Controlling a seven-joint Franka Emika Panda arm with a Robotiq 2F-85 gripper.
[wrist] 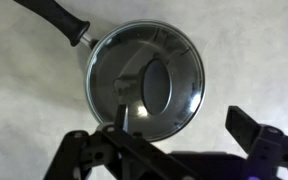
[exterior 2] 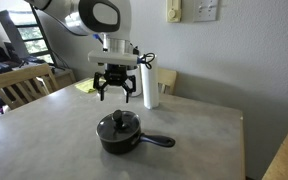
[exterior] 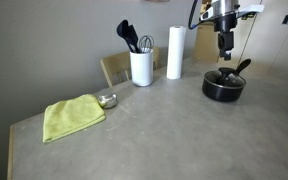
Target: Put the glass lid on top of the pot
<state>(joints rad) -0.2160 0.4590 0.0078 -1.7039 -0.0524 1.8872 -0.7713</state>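
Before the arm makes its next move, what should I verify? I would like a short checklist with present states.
1. The glass lid rests on the pot: ok.
2. Lid centred on the pot rim, wrist view: ok.
3. The pincer is open and empty: ok.
4. Pincer hangs above the knob, apart from it: ok.
5. The handle is free of the arm: ok.
6. Lid seated flat all round: cannot tell.

The grey counter [exterior: 164, 135] carried a black pot [exterior: 222, 91] toward one end. A white utensil holder [exterior: 141, 68] stood near a paper roll [exterior: 174, 53], and a yellow-green cloth [exterior: 72, 117] lay just beside a small metal bowl [exterior: 107, 100].
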